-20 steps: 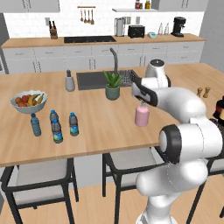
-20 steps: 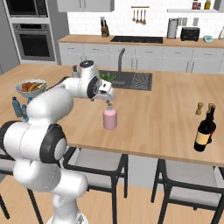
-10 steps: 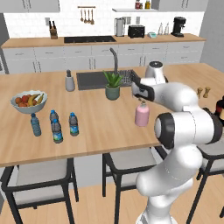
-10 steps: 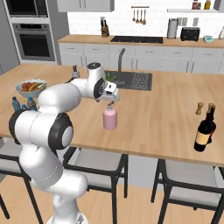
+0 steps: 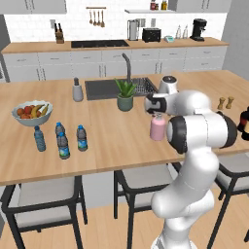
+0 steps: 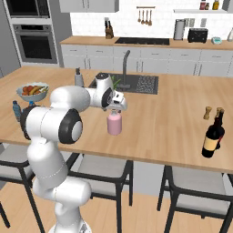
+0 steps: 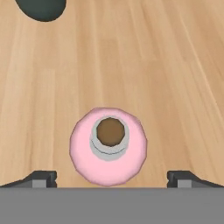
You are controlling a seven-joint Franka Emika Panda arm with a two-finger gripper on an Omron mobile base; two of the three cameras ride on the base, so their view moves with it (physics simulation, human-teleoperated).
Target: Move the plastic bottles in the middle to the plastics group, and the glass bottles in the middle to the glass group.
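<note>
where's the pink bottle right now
The pink bottle stands upright mid-counter, right of the potted plant in the left base view. The hand view shows the open gripper directly above it, finger tips wide on either side.

**Bright white kitchen around a wooden island**

A long wood-topped island (image 5: pixel 112 146) runs across the foreground, with dark-framed stools with grey seats (image 5: pixel 46 192) tucked beneath it and a dark sink (image 5: pixel 104 87) with a tall faucet (image 5: pixel 128 65) set into it. Behind stands a run of grey-white cabinets (image 5: pixel 44 73) under a wooden counter with a black cooktop (image 5: pixel 99 44). The back wall is white tile (image 5: pixel 73 22). A built-in wall oven (image 6: pixel 34 43) sits at the left. The floor is pale wood planking (image 5: pixel 102 231). Light is even and soft.
</note>
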